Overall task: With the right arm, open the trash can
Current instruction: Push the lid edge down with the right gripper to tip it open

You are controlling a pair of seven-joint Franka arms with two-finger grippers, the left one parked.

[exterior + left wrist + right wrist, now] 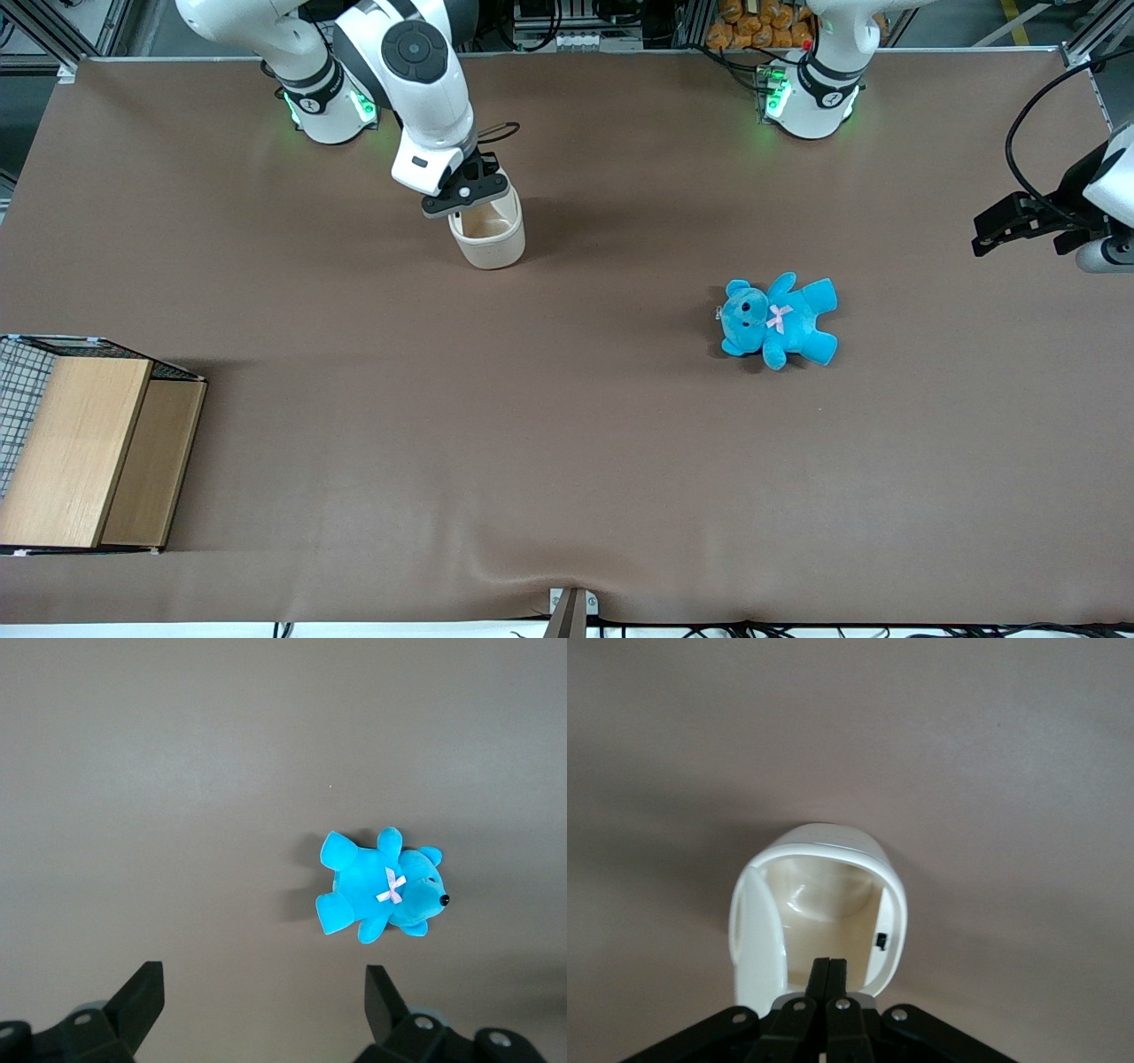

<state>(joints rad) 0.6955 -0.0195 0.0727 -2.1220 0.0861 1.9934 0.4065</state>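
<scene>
The cream-white trash can (489, 235) stands on the brown table close to the working arm's base. Its mouth shows open, and I can see into the hollow inside (833, 895). The lid (757, 939) is swung aside, standing on edge along one side of the opening. My right arm's black gripper (467, 190) hangs just above the can's rim, on the side farther from the front camera. In the right wrist view the gripper (829, 964) is shut, its two fingers pressed flat together with nothing between them, their tips over the rim.
A blue teddy (780, 321) lies on the table toward the parked arm's end, nearer the front camera than the can; the left wrist view shows the teddy (381, 895) too. A wooden box with wire mesh (80, 447) sits at the working arm's end.
</scene>
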